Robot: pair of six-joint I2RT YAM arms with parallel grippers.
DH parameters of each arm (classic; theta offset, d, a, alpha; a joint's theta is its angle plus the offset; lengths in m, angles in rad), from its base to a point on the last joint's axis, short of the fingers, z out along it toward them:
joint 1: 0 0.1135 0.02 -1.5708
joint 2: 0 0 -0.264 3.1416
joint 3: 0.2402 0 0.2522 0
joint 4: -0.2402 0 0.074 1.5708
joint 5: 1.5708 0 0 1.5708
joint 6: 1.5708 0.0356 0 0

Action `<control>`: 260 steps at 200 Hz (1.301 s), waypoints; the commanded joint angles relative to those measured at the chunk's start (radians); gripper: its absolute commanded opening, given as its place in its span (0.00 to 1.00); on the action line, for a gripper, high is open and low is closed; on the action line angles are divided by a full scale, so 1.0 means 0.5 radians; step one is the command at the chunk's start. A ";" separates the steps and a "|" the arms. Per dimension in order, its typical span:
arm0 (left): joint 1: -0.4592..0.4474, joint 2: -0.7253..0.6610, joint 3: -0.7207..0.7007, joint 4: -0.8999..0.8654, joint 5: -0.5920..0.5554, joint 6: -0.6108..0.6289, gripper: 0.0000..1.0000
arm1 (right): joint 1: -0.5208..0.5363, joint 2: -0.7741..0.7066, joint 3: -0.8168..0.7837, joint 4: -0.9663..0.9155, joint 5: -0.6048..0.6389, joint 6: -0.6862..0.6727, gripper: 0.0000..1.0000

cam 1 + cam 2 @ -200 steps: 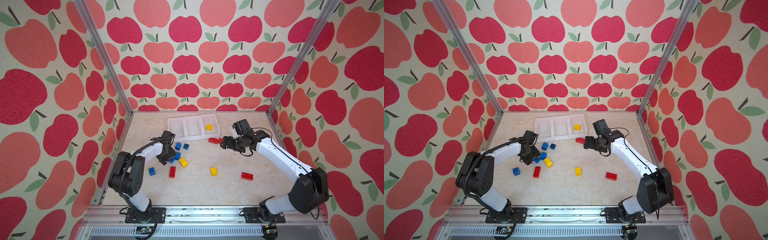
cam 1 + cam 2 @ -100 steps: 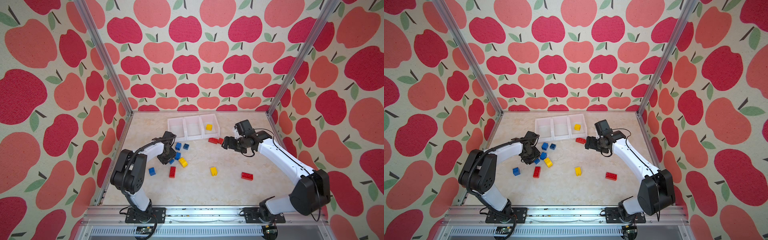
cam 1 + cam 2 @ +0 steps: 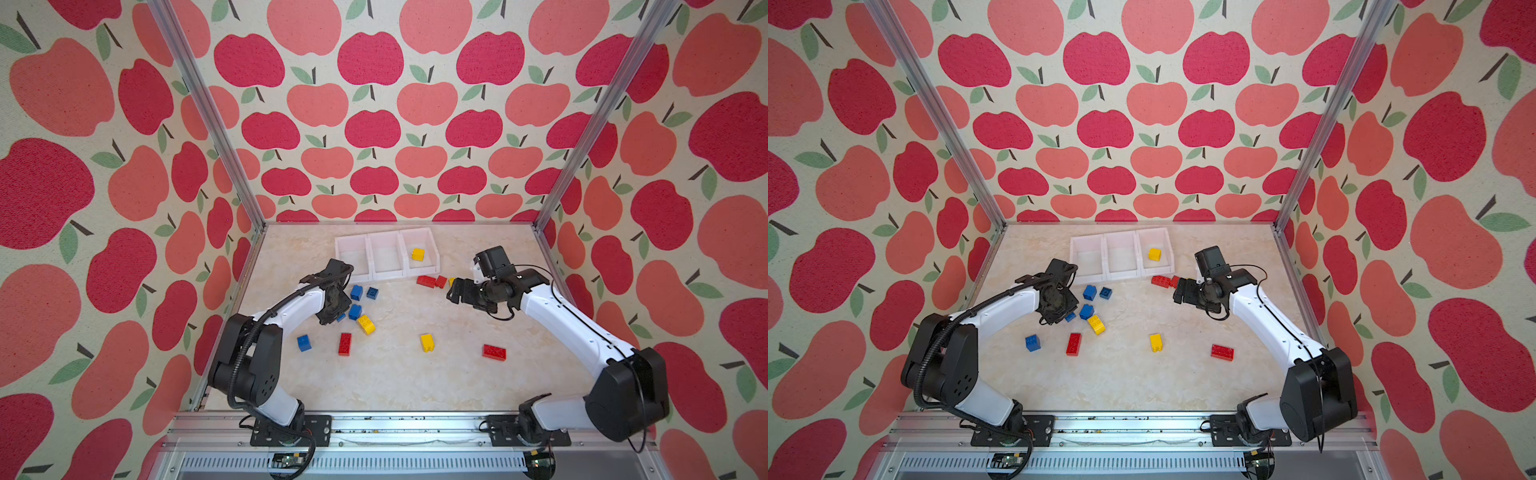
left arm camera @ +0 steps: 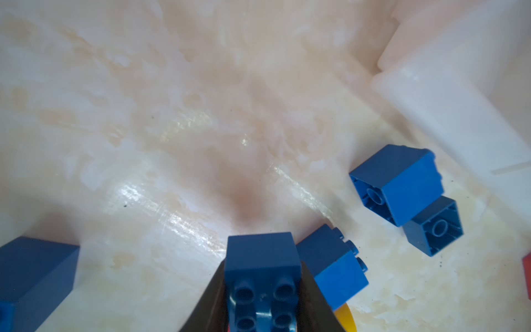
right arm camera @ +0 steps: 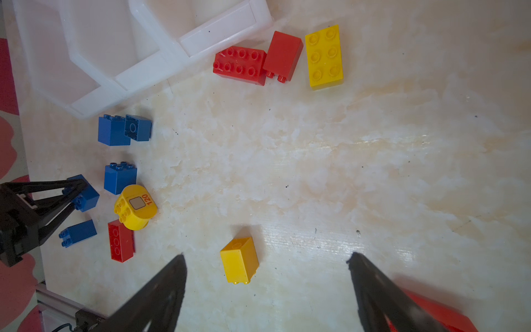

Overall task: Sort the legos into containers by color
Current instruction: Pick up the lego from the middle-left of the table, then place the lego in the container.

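Observation:
My left gripper (image 4: 262,290) is shut on a small blue lego (image 4: 260,258), low over the floor among the blue legos at the left (image 3: 354,311). In a top view that gripper (image 3: 337,316) sits just left of a rounded yellow lego (image 3: 366,324). My right gripper (image 5: 265,257) hangs open and holds nothing; a yellow lego (image 5: 240,260) lies on the floor below, between its fingers. In both top views it (image 3: 455,291) hovers right of two red legos (image 3: 426,281). The white containers (image 3: 388,274) stand at the back. The right one holds one yellow lego (image 3: 417,254).
Loose on the marble floor lie a blue lego (image 3: 304,343), a red oblong one (image 3: 345,344), a yellow one (image 3: 427,343) and a red one (image 3: 494,352). An oblong yellow lego (image 5: 324,56) lies beside the red pair. Apple-patterned walls and metal posts (image 3: 548,208) enclose the floor.
My left gripper's jaws have closed onto the blue lego. The right arm has barely moved and stays open.

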 commanded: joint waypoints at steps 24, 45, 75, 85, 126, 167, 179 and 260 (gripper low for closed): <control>-0.027 -0.072 0.315 -0.155 -0.274 0.198 0.23 | -0.020 -0.092 -0.105 0.071 -0.064 0.047 0.91; -0.026 0.004 0.499 -0.108 -0.320 0.388 0.23 | -0.019 -0.107 -0.127 0.076 -0.067 0.052 0.91; 0.003 0.177 0.755 0.016 -0.291 0.645 0.23 | -0.019 -0.134 -0.143 0.076 -0.060 0.057 0.91; 0.011 0.258 0.848 0.027 -0.278 0.716 0.23 | -0.018 -0.142 -0.145 0.076 -0.058 0.059 0.91; 0.030 0.587 1.120 0.080 -0.191 0.858 0.23 | -0.015 -0.172 -0.180 0.105 -0.055 0.088 0.91; 0.033 0.824 1.274 0.128 -0.185 0.928 0.24 | -0.016 -0.196 -0.185 0.091 -0.048 0.092 0.91; 0.038 0.875 1.305 0.131 -0.185 0.948 0.26 | -0.015 -0.202 -0.183 0.079 -0.040 0.086 0.91; 0.071 0.938 1.332 0.158 -0.175 0.974 0.58 | -0.018 -0.212 -0.201 0.061 -0.015 0.079 0.92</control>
